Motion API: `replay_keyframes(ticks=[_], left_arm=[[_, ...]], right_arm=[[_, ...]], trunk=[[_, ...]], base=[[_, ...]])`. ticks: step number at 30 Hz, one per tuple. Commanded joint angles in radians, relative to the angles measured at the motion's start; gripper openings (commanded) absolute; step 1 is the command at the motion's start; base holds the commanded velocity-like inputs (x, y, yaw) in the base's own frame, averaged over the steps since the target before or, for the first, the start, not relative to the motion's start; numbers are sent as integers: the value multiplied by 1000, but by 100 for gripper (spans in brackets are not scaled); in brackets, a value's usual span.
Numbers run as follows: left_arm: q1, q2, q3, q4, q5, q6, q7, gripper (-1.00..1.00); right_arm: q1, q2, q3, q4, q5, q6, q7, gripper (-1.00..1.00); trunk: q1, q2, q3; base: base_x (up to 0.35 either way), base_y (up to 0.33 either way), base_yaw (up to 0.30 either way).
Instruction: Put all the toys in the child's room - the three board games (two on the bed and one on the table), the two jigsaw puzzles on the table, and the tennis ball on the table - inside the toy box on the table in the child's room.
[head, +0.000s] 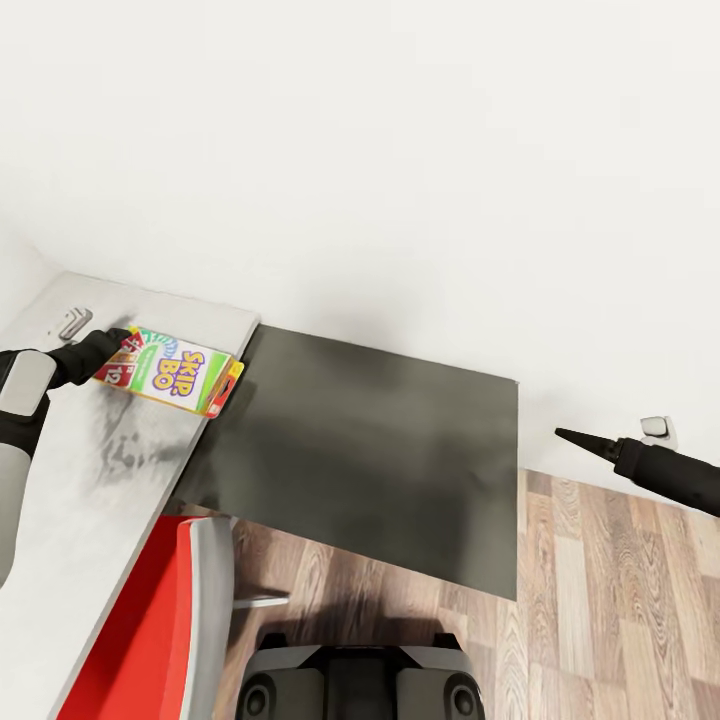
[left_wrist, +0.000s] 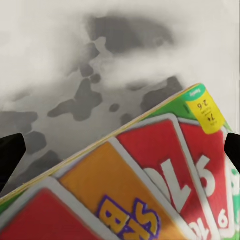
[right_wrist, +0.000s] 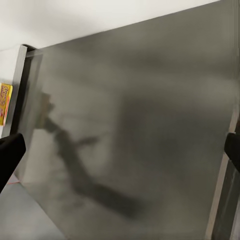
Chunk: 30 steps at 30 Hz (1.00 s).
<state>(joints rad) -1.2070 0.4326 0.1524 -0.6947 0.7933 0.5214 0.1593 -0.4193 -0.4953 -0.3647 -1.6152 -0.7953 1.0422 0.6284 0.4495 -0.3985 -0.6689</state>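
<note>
A colourful Skip-Bo board game (head: 178, 370) hangs tilted just above the table (head: 100, 480), a pale grey-white desk top at the left. My left gripper (head: 122, 345) is shut on the box's left end. In the left wrist view the box's red and orange card print (left_wrist: 140, 180) spans the space between the black fingertips (left_wrist: 10, 155), with the mottled table top (left_wrist: 75, 60) behind it. My right gripper (head: 575, 438) is open and holds nothing, out over the floor at the right. The toy box, jigsaw puzzles, tennis ball and bed are out of view.
A flat dark grey top adjoins the desk's right side, above the wood-plank floor (head: 610, 600); the right wrist view looks onto this top (right_wrist: 140, 125). A red chair (head: 150, 640) stands against the desk's near edge. The white wall (head: 400, 150) is close behind. My base (head: 360, 685) is below.
</note>
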Motion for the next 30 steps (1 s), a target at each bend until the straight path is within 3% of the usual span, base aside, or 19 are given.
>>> replay_keyframes(ticks=[1, 10, 30], left_arm=[[0, 0, 1, -2, 12, 5, 8, 100], [1, 0, 1, -3, 13, 5, 7, 100], [3, 0, 1, -10, 13, 5, 6, 100]], right_arm=[[-1, 0, -1, 0, 5, 5, 7, 100], [-1, 0, -3, 0, 5, 5, 7, 100], [-1, 0, -3, 0, 5, 5, 7, 100]], trunk=[[1, -2, -1], [1, -2, -1], [1, -2, -1]], base=[[0, 0, -126], [0, 0, -107], [0, 0, -11]])
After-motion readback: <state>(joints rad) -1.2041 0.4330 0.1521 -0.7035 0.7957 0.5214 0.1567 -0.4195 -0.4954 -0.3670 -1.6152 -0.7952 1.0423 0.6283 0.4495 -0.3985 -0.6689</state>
